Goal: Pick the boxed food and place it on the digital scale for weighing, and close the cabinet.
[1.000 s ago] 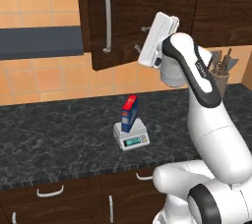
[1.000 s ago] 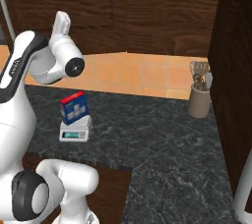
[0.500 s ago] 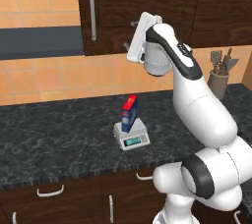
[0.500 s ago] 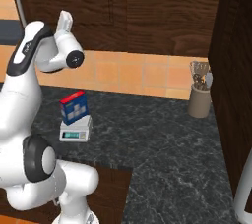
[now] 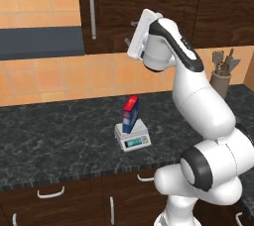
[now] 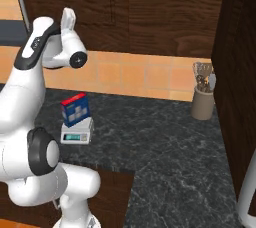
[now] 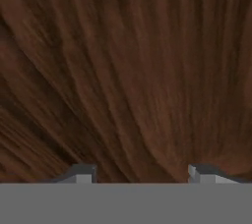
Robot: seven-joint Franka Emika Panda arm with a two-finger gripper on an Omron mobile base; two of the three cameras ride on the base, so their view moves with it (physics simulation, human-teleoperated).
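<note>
Pincer [image 5: 131, 32] with fingers apart, up against the cabinet door [image 5: 149, 2], boxed food [image 5: 130, 114] well below on the digital scale [image 5: 132, 137].

The end effector [image 5: 131, 32] sits pressed up against the dark cabinet [image 5: 149, 2] door in the upper middle of the left base view, and in the hand view the wood grain is right in front of the fingertips [image 7: 81, 173], so there is no room forward. Below it, mid-frame, the boxed food [image 5: 130, 115] stands upright on the digital scale [image 5: 132, 136], the sole obstacle on that stretch of table [image 5: 54, 141]. At the right of the frame a utensil holder [image 5: 220, 77] stands by the wall, well apart from the scale, with open table between them.
</note>
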